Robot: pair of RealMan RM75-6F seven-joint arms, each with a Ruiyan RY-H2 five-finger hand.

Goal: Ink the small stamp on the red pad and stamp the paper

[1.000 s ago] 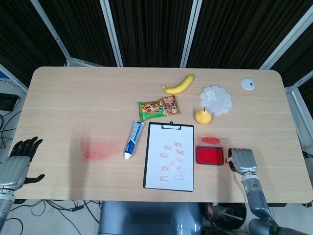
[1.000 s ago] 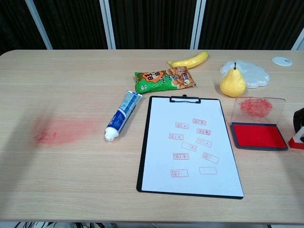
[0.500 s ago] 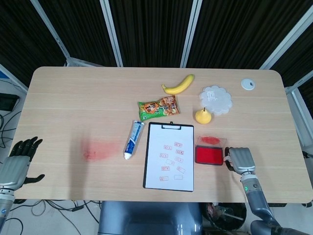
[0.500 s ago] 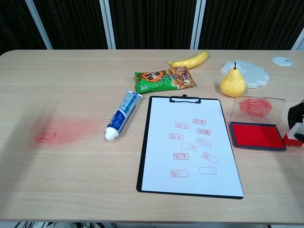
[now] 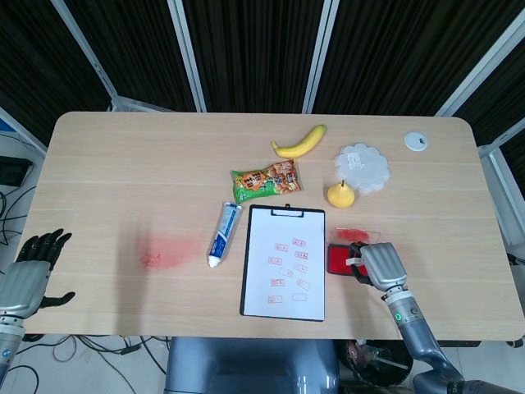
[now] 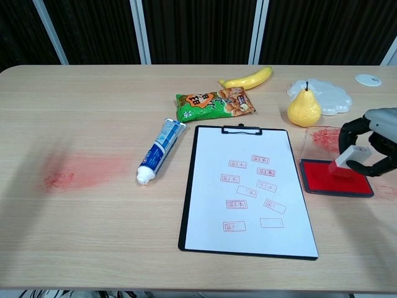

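Right hand (image 6: pixel 371 149) moved in over the red pad (image 6: pixel 335 178), fingers (image 6: pixel 348 130) curled around the small stamp (image 6: pixel 345 159), paper (image 6: pixel 247 189) beside them, left hand (image 5: pixel 33 267) idle, fingers spread

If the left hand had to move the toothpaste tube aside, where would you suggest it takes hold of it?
Grip the toothpaste tube across its broad middle, coming from above. It lies flat on the table, cap toward the robot, with bare table on its left side; the clipboard lies close on its right.
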